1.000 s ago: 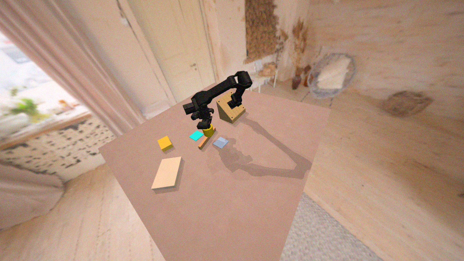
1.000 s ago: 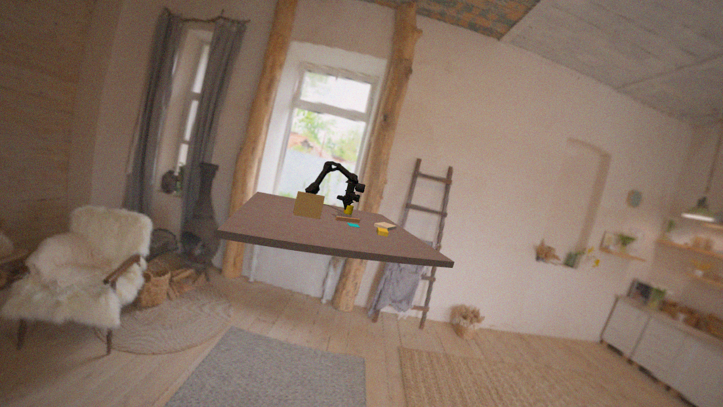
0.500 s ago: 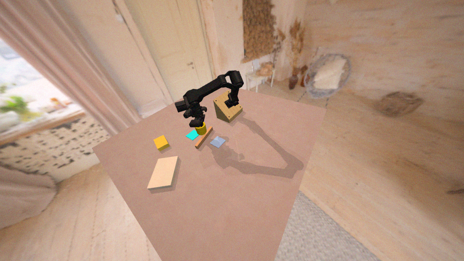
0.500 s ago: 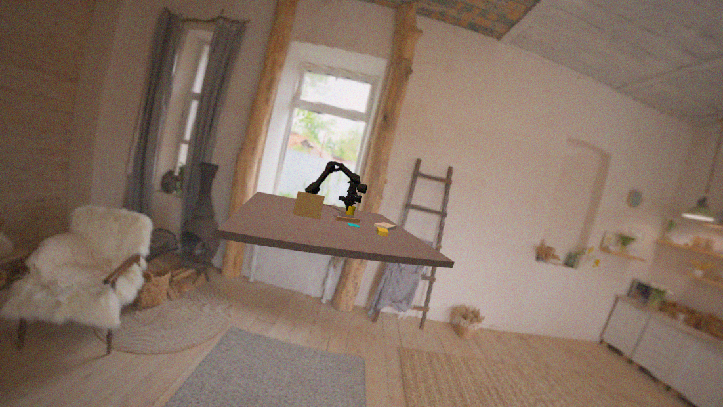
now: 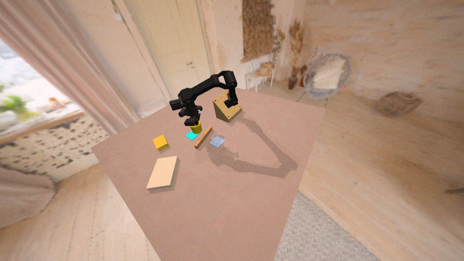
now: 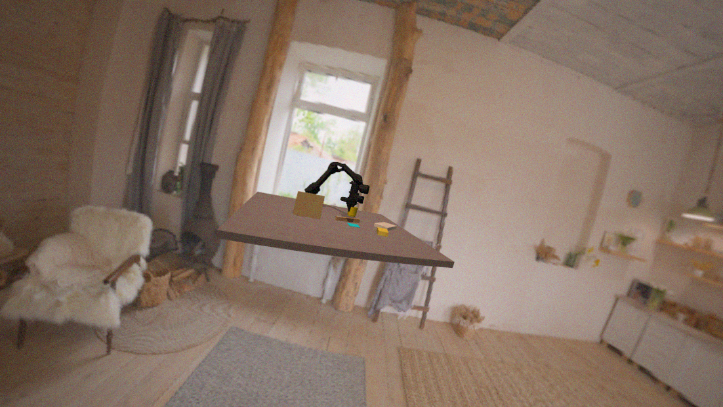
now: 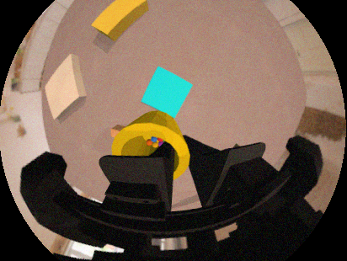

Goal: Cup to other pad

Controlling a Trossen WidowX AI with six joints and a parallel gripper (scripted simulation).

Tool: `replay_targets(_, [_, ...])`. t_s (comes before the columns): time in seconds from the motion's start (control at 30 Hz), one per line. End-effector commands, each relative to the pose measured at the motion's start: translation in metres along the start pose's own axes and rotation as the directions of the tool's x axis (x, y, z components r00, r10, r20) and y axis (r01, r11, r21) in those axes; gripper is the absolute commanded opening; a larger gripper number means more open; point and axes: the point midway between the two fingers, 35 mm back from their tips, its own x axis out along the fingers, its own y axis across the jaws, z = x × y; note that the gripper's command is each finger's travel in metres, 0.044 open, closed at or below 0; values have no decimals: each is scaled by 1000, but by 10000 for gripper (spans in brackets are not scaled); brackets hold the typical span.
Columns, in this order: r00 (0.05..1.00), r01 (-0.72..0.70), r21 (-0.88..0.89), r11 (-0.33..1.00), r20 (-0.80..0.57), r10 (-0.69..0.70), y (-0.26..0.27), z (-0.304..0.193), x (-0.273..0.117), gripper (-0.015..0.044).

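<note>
Lower centre of the wrist view: my gripper [image 7: 177,138] is clamped on the wall of the yellow cup [image 7: 150,144], one finger inside the rim and one outside, with the coloured marbles [image 7: 155,141] showing at the bottom of the cup. The cup hangs in the air, held near upright; just above it in the frame lies the cyan pad [image 7: 167,92], which I take to be the drop point. In the top view, at frame centre, the cup [image 5: 196,127] sits over the near edge of that pad [image 5: 192,135], with the orange bar [image 5: 203,137] immediately to its right and the grey pad [image 5: 217,141] beyond the bar. My worry from here is the descent: I judge that a grip on one wall lets the cup pivot, so any jolt on touchdown could tip it and send marbles out. Coming down short of the pad's centre could leave the base half off the cyan square, and drifting right could catch the bar. Opening before the base rests flat could drop or topple it. Farther up the wrist frame, the orange block [image 7: 120,14] and tan slab [image 7: 63,87] lie well apart from the path.
</note>
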Motion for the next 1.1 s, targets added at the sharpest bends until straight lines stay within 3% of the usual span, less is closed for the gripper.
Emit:
replay_targets(0.0, [1000, 1, -2, 1000, 3, -1, -2, 9, -1, 0])
replay_targets(1.07, [1000, 1, -4, 1000, 5, -1, -17, 58, 5, 0])
